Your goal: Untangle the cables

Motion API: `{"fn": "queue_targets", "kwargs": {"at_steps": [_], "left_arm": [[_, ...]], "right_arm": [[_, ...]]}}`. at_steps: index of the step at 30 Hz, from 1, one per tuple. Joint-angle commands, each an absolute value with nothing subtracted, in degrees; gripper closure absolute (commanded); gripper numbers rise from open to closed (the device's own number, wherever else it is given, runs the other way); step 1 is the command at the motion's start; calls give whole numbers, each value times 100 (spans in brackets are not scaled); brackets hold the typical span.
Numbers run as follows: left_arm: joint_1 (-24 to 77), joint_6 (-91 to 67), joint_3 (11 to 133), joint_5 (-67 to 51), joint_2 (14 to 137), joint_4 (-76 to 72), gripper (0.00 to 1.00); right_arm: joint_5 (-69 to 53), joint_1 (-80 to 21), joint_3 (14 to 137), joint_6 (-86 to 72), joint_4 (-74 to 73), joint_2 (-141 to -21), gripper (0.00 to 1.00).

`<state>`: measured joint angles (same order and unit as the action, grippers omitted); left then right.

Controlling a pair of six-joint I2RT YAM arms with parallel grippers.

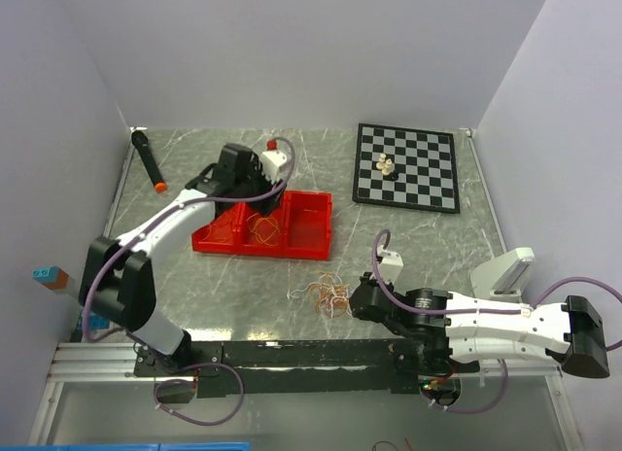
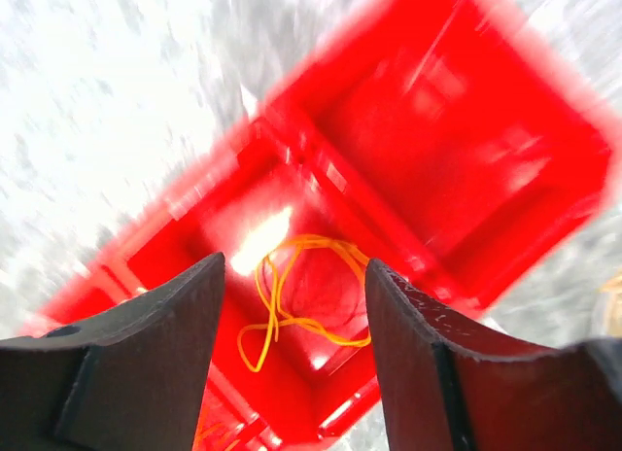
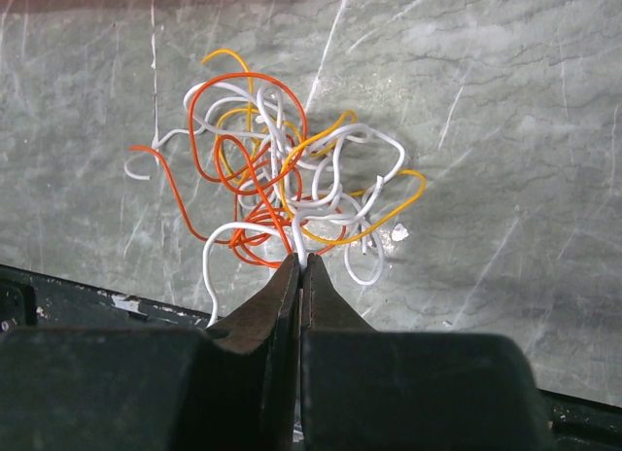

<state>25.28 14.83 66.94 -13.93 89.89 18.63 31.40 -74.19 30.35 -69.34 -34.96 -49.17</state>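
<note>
Right gripper is down at the near edge of the tangle of cables, jaws pressed together on a white strand. That looks like an anchor to me, pinning the clump to the marble-patterned table so a pull elsewhere would draw one wire out rather than drag the whole lot along.

Over at the red tray, the left gripper hangs above one compartment, fingers spread apart and nothing between them. A yellow wire lies loose on the compartment floor right below, so I'd judge that's the drop-off spot for freed strands. The view there is blurred, mind.

Now the tangle itself: thin white, orange and yellow wires looped through each other, orange curls on the left, a yellow arc poking out to the right, white ends straying off both sides. It sits on the bare table in front of the tray, not touching it, and plenty knotted. A good share of the job looks ahead.
</note>
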Motion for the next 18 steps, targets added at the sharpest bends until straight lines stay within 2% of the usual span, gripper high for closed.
{"fn": "queue_targets", "kwargs": {"at_steps": [1,4,9,13,18], "left_arm": [[2531,1547,7268,-2266,8368,2557,35],[2627,1678,7155,-2864,8183,2881,35],[3320,2152,6523,-3436,8191,3322,39],[3971,2416,5942,-3463,8288,3208,40],[4420,2417,5879,-3375,8560,3059,39]], "right_arm": [[3191,-7383,3059,-6873,-3305,-4834,100],[3173,-7392,3024,-6838,-3296,-4799,100],[3147,-7383,2936,-6899,-3331,-4843,100],[3129,-7392,2857,-7022,-3392,-4817,100],[3164,-7392,2690,-7145,-3375,-4650,100]]}}
